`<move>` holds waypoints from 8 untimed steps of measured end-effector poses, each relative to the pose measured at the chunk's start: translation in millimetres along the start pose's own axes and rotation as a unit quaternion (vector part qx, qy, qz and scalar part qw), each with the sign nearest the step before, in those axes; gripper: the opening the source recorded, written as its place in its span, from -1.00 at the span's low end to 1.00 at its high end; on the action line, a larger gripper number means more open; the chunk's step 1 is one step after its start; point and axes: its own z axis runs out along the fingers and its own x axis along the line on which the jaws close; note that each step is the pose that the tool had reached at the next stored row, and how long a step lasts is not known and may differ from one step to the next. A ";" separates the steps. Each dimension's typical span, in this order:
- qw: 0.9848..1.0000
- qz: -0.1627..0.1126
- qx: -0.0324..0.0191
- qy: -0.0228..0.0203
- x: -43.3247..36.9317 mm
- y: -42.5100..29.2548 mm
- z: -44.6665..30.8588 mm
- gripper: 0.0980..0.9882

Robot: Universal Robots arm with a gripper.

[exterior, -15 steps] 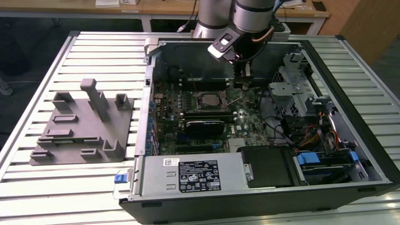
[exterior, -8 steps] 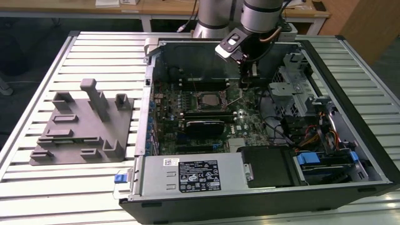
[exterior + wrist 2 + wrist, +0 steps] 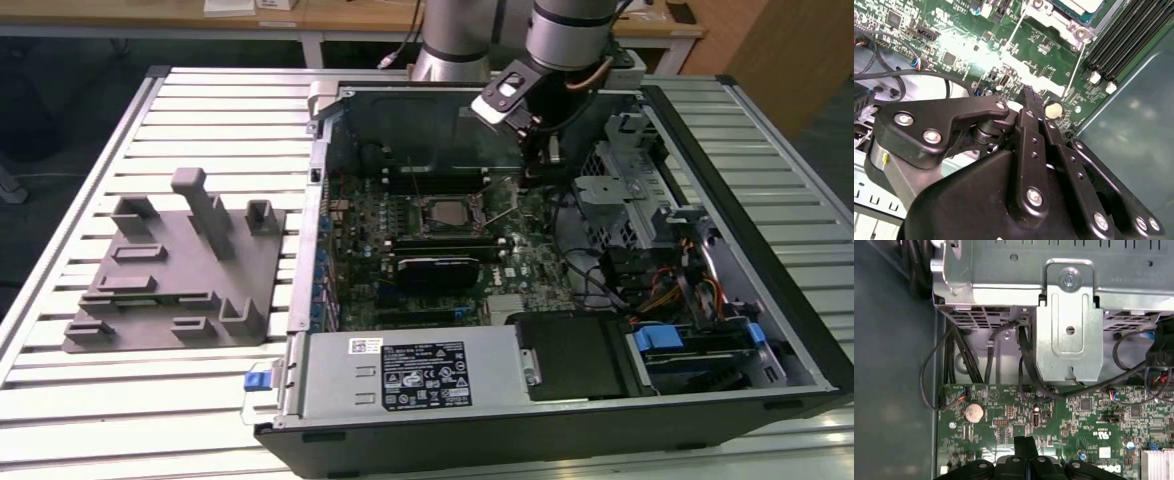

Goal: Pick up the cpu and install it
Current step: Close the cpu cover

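The cpu (image 3: 447, 212) is a pale silver-grey square lying flat in the motherboard socket inside the open computer case (image 3: 747, 330); its corner shows in the second wrist view (image 3: 1078, 5), framed by the socket's metal bracket and thin wire levers. My gripper (image 3: 538, 178) hangs low over the board, to the exterior view's right of the socket and apart from the chip. Its black fingertips (image 3: 1029, 94) are pressed together, shut, with nothing visible between them. In the first wrist view the gripper (image 3: 1024, 441) hovers above the green board near a coin battery (image 3: 974, 412).
A big grey fixture block (image 3: 174, 270) with upright posts stands on the slatted table (image 3: 120, 420), on the exterior view's left. Inside the case are a pale silver finned heatsink (image 3: 434, 268), memory slots, a power supply (image 3: 400, 370), a metal drive cage (image 3: 1069, 335) and loose cables (image 3: 954, 360).
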 end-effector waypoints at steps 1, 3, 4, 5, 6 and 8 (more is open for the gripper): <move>1.000 0.000 0.000 0.000 0.0 0.8 0.9 -0.98; 1.000 0.000 0.000 0.000 0.1 1.6 4.2 -0.98; 1.000 0.000 0.000 0.000 0.2 1.8 6.0 -0.98; 1.000 0.000 0.000 0.000 0.2 2.1 7.8 -0.98; 1.000 0.000 0.000 0.000 0.3 2.3 9.5 -0.98; 1.000 0.000 0.000 0.000 0.4 2.8 12.6 -0.98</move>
